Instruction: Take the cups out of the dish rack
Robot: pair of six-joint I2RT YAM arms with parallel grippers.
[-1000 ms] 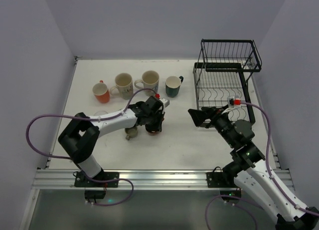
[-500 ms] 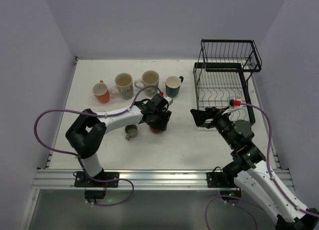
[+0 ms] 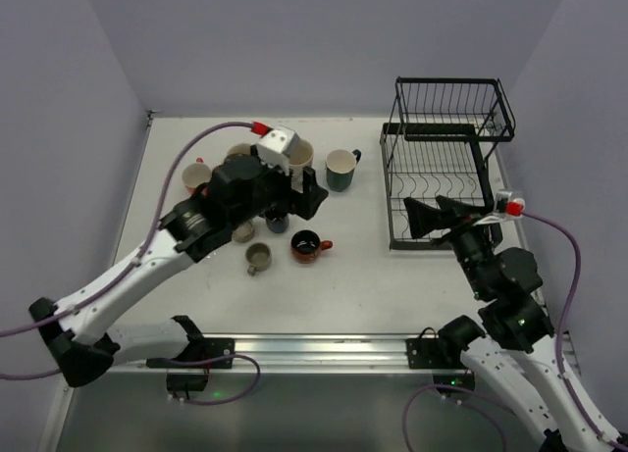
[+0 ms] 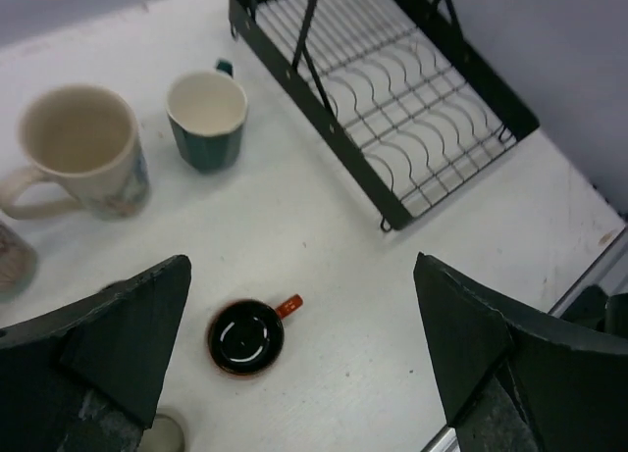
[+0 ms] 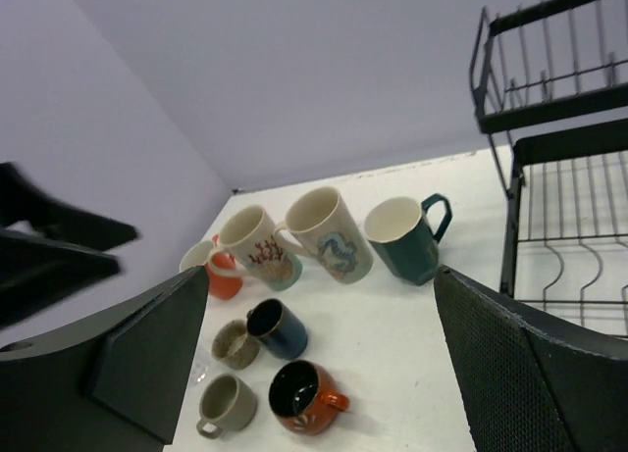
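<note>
Several cups stand on the white table left of the dish rack point(image 3: 444, 168), whose wires hold nothing that I can see. At the back are an orange-red mug point(image 5: 218, 274), two patterned cream mugs point(image 5: 260, 246) point(image 5: 332, 231) and a dark teal mug point(image 3: 341, 169). Nearer are a dark blue cup point(image 3: 278, 222), two small beige cups point(image 3: 258, 258) point(image 5: 234, 344) and a small orange cup with a black inside point(image 3: 306, 245) point(image 4: 245, 336). My left gripper point(image 3: 297, 195) hangs open high above that orange cup, holding nothing. My right gripper point(image 3: 429, 218) is open and empty beside the rack's front.
The rack point(image 4: 392, 99) fills the table's back right, with its raised upper basket point(image 3: 453, 107) at the far end. Purple walls close the table on three sides. The metal rail point(image 3: 294, 352) with both arm bases runs along the near edge.
My left gripper opened, left the small orange cup standing on the table, and rose up and back. My right arm swung right, toward the rack.
</note>
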